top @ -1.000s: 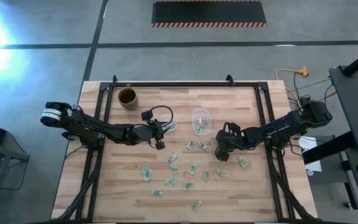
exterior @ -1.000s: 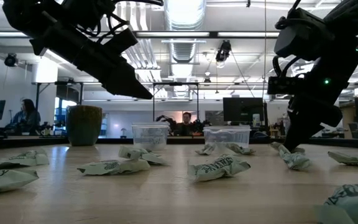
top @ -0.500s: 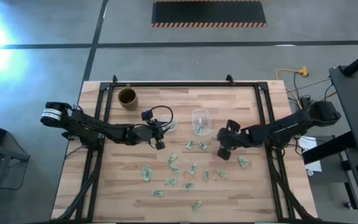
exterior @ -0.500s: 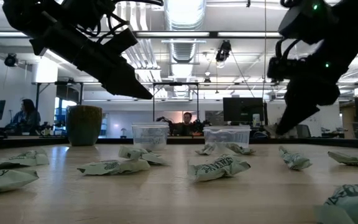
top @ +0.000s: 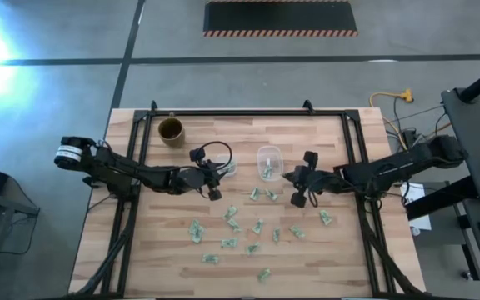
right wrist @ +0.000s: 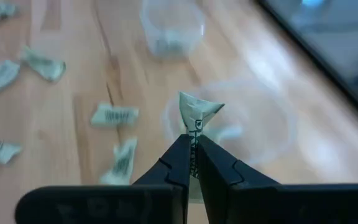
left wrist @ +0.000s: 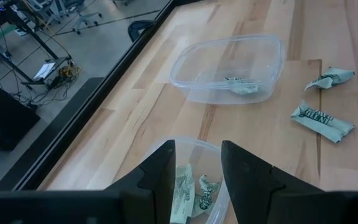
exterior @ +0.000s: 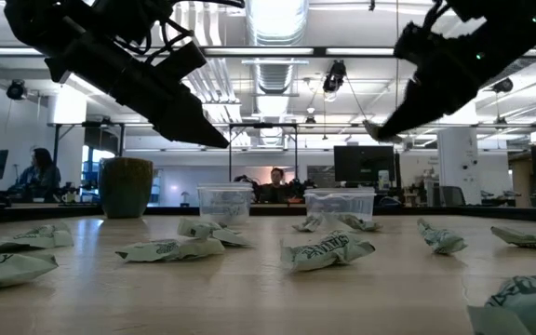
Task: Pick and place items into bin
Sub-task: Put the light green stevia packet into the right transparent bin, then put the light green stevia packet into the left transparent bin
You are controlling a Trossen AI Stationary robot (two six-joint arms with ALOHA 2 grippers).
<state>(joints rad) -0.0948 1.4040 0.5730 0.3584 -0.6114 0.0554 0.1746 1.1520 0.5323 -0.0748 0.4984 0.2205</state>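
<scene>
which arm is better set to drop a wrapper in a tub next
Right. The right claw is shut on a green-and-white wrapper, raised off the table beside the clear tub. The left claw hangs open and empty over the other tub.

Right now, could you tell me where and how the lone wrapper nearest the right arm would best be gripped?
Pinch the lone wrapper across its narrow width, near the middle, coming straight down. It lies low on the table with bare wood around it, so a sideways approach would probably just push it. The right hand, nearest, is shut on another wrapper.
</scene>
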